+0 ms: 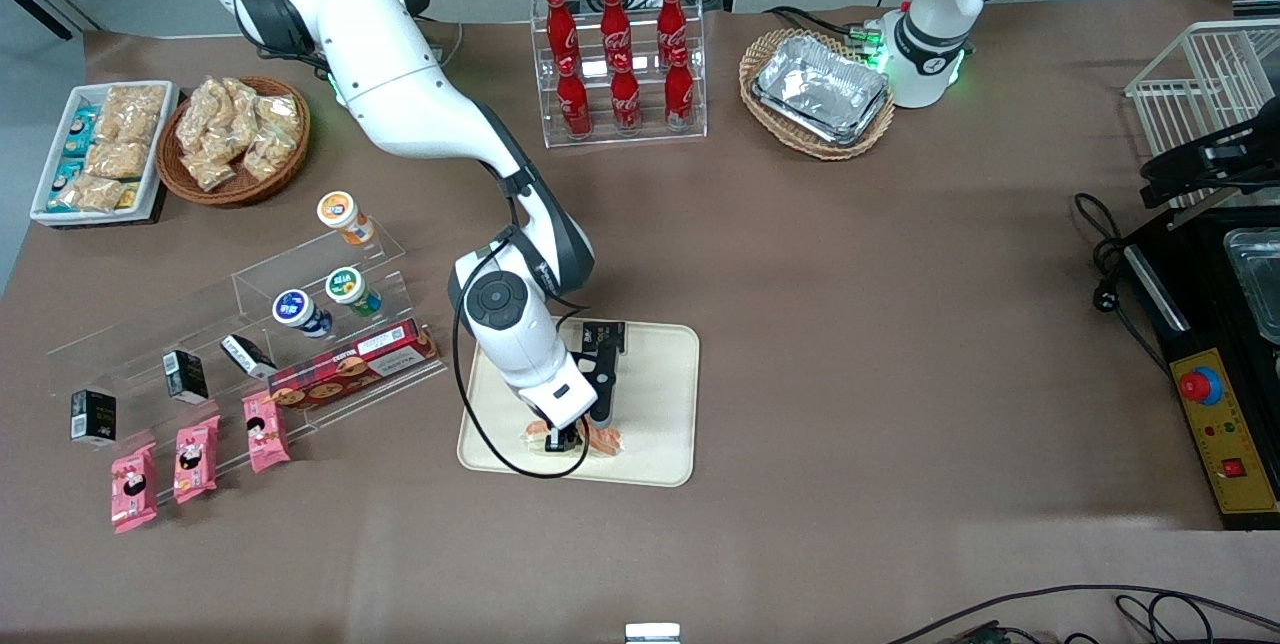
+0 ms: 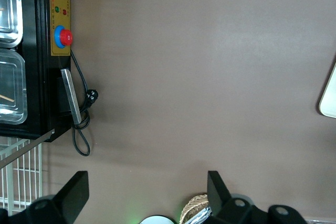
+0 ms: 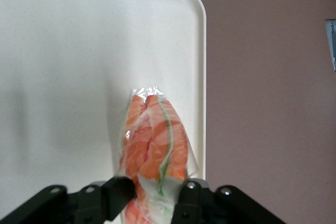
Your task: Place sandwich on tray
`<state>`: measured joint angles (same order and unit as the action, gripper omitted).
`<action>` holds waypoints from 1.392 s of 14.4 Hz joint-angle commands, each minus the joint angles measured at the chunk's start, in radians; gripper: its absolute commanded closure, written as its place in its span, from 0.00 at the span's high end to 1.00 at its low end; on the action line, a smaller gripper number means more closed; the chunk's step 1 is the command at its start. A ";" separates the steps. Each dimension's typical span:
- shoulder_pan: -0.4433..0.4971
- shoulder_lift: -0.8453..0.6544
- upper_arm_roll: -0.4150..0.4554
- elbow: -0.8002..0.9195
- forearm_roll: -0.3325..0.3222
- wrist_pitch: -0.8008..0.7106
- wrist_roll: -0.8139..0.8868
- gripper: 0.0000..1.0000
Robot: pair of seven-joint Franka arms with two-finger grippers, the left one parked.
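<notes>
The brown worktop (image 1: 850, 324) carries everything. On it, near the front camera, lies the cream tray (image 1: 660, 374), flat and rectangular with rounded corners and a low rim. Toward the working arm's end of the worktop stands a stepped clear acrylic rack (image 1: 200, 324) holding small cups, little black boxes and a long red biscuit box (image 1: 352, 376); three pink snack packets (image 1: 195, 459) lie just nearer the camera than the rack. Farther from the camera than the tray stands a clear stand of red cola bottles (image 1: 620, 64), and beside that, toward the parked arm's end, a wicker basket with silver foil trays (image 1: 820, 89).

The hand (image 1: 563, 439) hangs low over the tray's nearer part, close to the rim that faces the camera. In the right wrist view its two black fingers (image 3: 119, 195) press on either side of the sandwich (image 3: 155, 145), pinching the wrapped wedge between them. The sandwich, orange, white and green under clear film, sits over the tray's surface (image 3: 63, 77), just inside the rim; whether it rests on the tray or is held just above it, I cannot tell.
</notes>
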<state>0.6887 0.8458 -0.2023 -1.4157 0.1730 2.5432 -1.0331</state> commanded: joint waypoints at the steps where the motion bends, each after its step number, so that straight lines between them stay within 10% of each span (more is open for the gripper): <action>1: 0.000 0.024 0.000 0.038 -0.004 0.012 0.064 1.00; 15: -0.063 -0.302 -0.006 0.023 0.124 -0.384 0.091 1.00; 20: -0.104 -0.488 -0.011 0.021 0.119 -0.604 0.500 1.00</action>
<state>0.5990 0.4662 -0.2178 -1.3652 0.2780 2.0363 -0.7810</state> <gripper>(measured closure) 0.000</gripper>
